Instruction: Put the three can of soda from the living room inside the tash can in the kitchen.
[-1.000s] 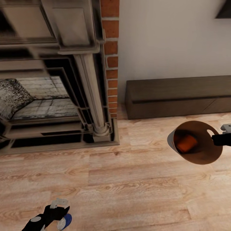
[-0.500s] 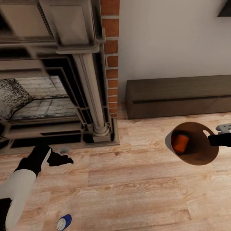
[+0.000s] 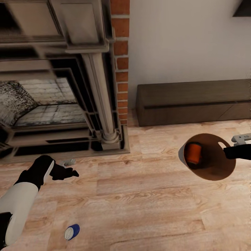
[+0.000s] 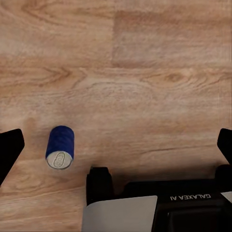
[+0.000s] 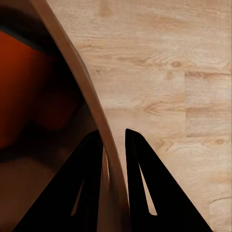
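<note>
The tash can (image 3: 213,166), grey outside and coppery-brown inside, hangs tilted above the wood floor at the right. My right gripper (image 3: 230,148) is shut on its rim; in the right wrist view the two dark fingers (image 5: 89,183) pinch the bin wall (image 5: 77,72). An orange can of soda (image 3: 193,153) lies inside the bin, a red-orange mass (image 5: 24,82) in the right wrist view. A dark blue can of soda (image 3: 72,232) lies on its side on the floor at the lower left. My left gripper (image 3: 69,168) hovers open above the floor, apart from the blue can (image 4: 60,147).
A brick fireplace (image 3: 52,104) with a stone surround fills the left. A long dark low cabinet (image 3: 191,103) runs along the pale wall on the right. A corner of the wall TV (image 3: 244,9) shows at the top. Light wood floor (image 3: 146,209) lies between them.
My left gripper has let go of the blue can and risen away toward the fireplace; the can now lies on the floor. The orange can has rolled inside the bin.
</note>
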Robot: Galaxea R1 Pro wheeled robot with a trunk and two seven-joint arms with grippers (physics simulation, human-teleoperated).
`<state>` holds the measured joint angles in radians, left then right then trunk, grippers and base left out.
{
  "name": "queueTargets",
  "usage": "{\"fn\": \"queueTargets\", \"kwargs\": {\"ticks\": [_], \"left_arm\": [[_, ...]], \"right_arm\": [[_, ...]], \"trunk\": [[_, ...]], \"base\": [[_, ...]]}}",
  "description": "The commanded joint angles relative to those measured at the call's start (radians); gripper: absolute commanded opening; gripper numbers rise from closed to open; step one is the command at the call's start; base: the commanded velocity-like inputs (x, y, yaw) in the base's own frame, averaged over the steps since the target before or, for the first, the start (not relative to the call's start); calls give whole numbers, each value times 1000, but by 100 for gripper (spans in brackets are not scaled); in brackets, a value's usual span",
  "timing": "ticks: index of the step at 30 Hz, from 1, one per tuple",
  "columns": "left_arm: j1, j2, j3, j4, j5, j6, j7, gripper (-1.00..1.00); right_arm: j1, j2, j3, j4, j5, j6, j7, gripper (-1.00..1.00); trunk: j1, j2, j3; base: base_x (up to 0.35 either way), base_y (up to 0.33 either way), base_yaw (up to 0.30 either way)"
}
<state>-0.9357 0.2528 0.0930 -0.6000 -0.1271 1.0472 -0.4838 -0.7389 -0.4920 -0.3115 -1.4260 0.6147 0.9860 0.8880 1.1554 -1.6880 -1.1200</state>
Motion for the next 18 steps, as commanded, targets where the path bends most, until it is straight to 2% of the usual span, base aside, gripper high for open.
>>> {"fn": "queueTargets", "kwargs": {"ticks": [1, 10, 14, 18], "left_arm": [[0, 0, 0, 0, 0, 0, 0, 100], [-1, 1, 2, 1, 0, 0, -1, 100], [-3, 5, 2, 1, 1, 0, -2, 100], [-4, 7, 2, 2, -1, 0, -2, 100]], "right_arm": [[-1, 0, 0, 0, -9, 4, 6, -100], [0, -2, 0, -1, -9, 4, 6, -100], [-1, -3, 0, 0, -9, 4, 5, -100], [0, -2, 0, 0, -9, 5, 5, -100]], "trunk": [[0, 0, 0], [0, 0, 0], [0, 0, 0], [0, 0, 0]], "base": [[-315, 0, 0], [-319, 17, 0], [-228, 195, 0], [-98, 272, -9]]}}
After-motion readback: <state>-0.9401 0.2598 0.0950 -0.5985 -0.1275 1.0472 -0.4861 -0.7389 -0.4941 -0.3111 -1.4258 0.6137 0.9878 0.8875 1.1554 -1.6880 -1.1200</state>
